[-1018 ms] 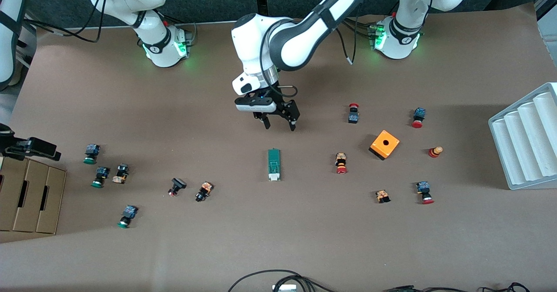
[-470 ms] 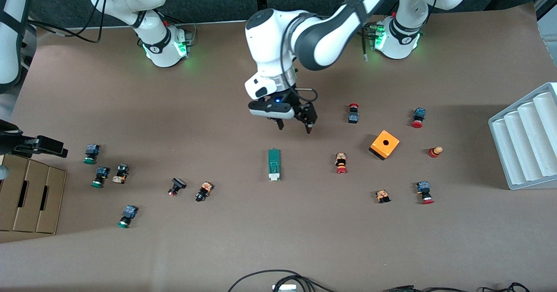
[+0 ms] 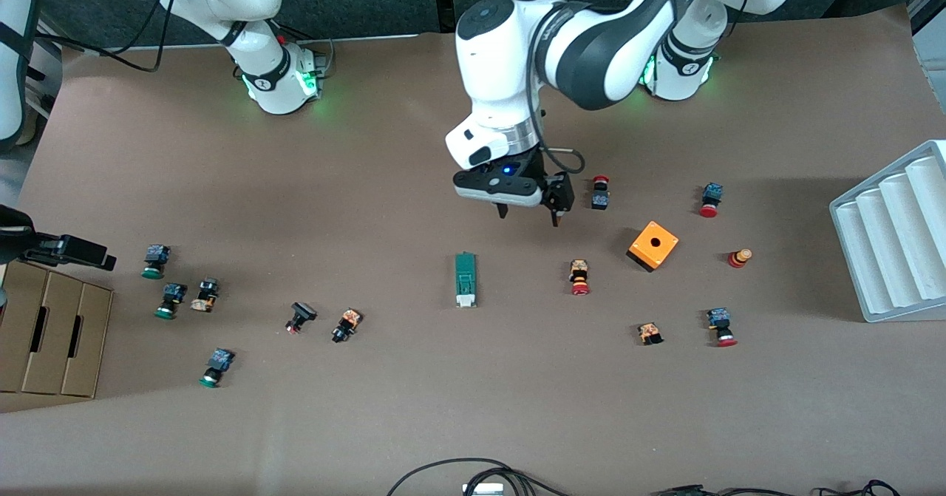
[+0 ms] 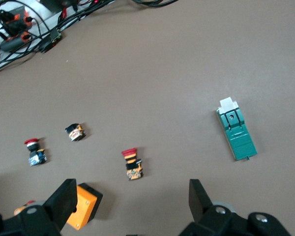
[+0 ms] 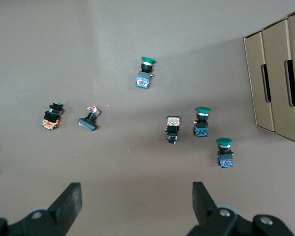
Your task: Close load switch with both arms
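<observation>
The load switch [image 3: 465, 280] lies flat mid-table, a narrow dark-green block whose white end points toward the front camera; the left wrist view shows the load switch [image 4: 236, 129] off to one side. My left gripper [image 3: 529, 216] hangs open and empty over bare table between the switch and the orange box [image 3: 653, 245]. In its wrist view the left gripper [image 4: 132, 196] holds nothing, and the orange box [image 4: 83, 205] sits by one finger. My right gripper [image 5: 135, 196] is open and empty. It hovers at the right arm's end of the table, where the right gripper [image 3: 74, 250] reaches in beside the cardboard box [image 3: 52, 333].
Green-capped push buttons [image 3: 155, 261] cluster near the cardboard box, and red-capped push buttons [image 3: 580, 277] lie around the orange box. A white ribbed tray [image 3: 894, 237] stands at the left arm's end. Cables [image 3: 473, 474] lie at the table's front edge.
The left arm has swung its open gripper toward the left arm's end of the table, away from above the load switch. The right gripper has barely shifted.
</observation>
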